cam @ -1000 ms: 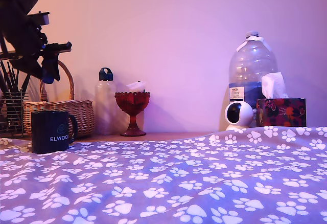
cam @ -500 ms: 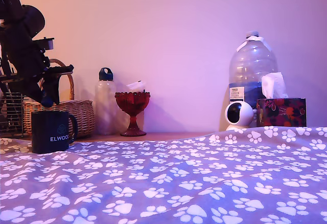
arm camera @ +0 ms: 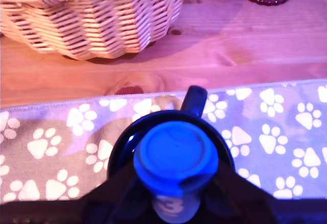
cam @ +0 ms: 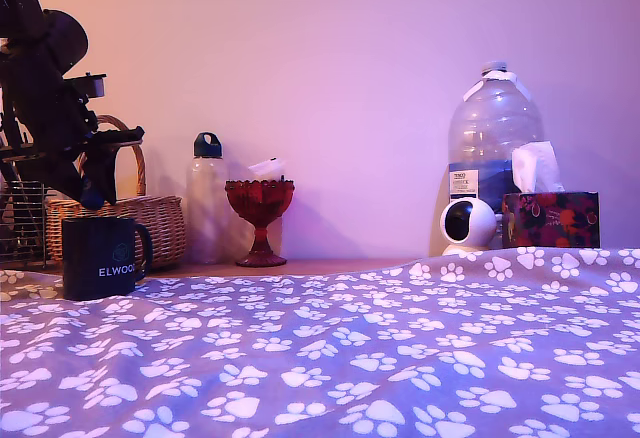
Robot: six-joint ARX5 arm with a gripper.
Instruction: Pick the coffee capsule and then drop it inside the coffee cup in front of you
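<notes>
Paw-print cloth (arm camera: 286, 147) covers the lower frame in my wrist view, wooden desk (arm camera: 230, 55) above it. At lower centre, the navy coffee cup (arm camera: 196, 101) sits directly beneath the blue coffee capsule (arm camera: 175, 155), pinched in my jaws. Released off-centre, it could bounce off the rim.

exterior: low, tabletop level, facing wall | wrist: close, looking down | shared: coffee cup (cam: 99, 257) (arm camera: 196, 101), basket (cam: 150, 220) (arm camera: 102, 19)
</notes>
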